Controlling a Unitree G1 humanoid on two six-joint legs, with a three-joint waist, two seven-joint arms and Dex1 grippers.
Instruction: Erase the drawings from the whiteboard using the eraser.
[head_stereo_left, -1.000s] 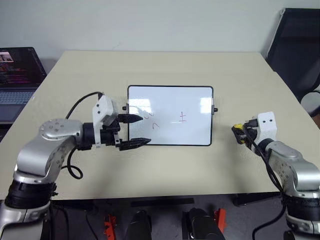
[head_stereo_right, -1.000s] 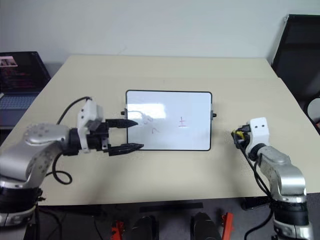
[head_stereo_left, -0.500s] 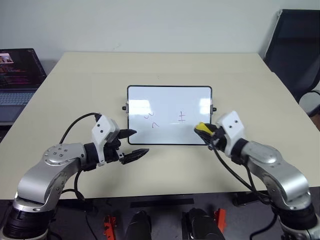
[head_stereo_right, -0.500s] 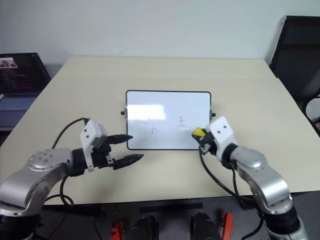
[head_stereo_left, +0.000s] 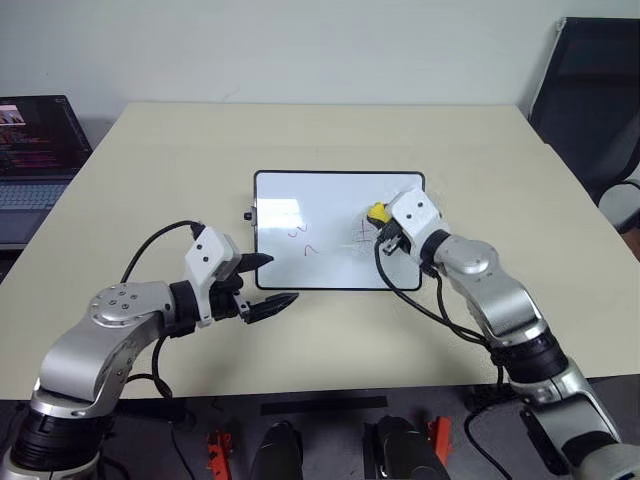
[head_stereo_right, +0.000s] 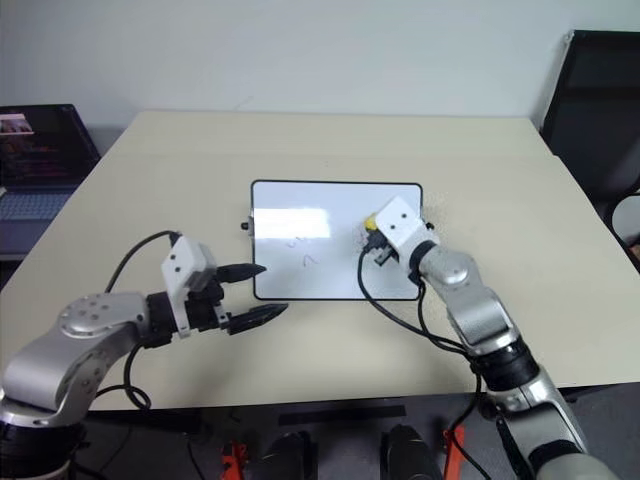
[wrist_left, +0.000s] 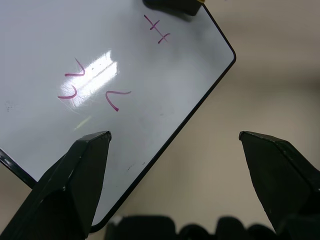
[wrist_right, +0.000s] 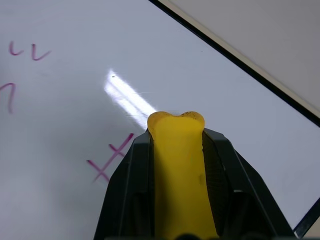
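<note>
The whiteboard (head_stereo_left: 325, 205) lies flat on the table's middle. The drawings are reddish squiggles (head_stereo_left: 298, 232) on its left half and a reddish cross (head_stereo_left: 361, 236) on its right half; the squiggles (wrist_left: 75, 85) and the cross (wrist_right: 110, 156) are seen closer in the wrist views. My right gripper (head_stereo_left: 381, 220) is shut on the yellow eraser (wrist_right: 177, 170), whose tip hovers just beside the cross. Whether it touches the board I cannot tell. My left gripper (head_stereo_left: 281, 280) stands open at the board's near left corner, with nothing between its fingers.
An open laptop (head_stereo_left: 35, 150) sits off the table's left side. A black chair (head_stereo_left: 590, 90) stands at the right rear. Black cables hang from both wrists. Bare tabletop (head_stereo_left: 330, 340) runs along the near edge in front of the board.
My right gripper has carried the eraser from the table's right side leftward and up over the board's right half. My left gripper has sunk slightly, still open.
</note>
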